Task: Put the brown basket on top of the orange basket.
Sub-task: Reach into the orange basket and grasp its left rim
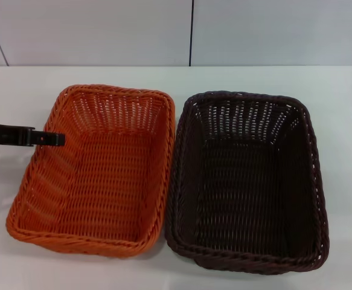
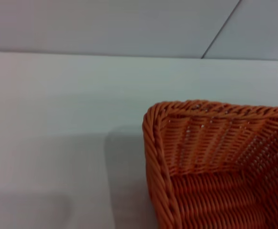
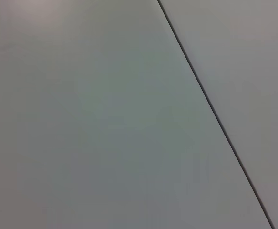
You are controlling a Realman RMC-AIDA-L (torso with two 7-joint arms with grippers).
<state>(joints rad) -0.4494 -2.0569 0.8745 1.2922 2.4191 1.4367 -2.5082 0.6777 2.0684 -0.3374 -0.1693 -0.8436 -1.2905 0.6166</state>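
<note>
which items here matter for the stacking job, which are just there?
Job:
- brown basket, on the table beside the orange one
- orange basket
- left tool, at the orange basket's outer rim

Just there:
- white table
- wall panels

The left gripper [image 1: 55, 138] enters from nine o'clock, its arm cut off and its finger spacing unreadable. In the left wrist view the orange basket [image 2: 215, 167] is cropped at four o'clock.

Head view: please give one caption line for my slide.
Orange woven rectangular basket and dark brown woven rectangular basket side by side on white table; left gripper at orange rim.
</note>
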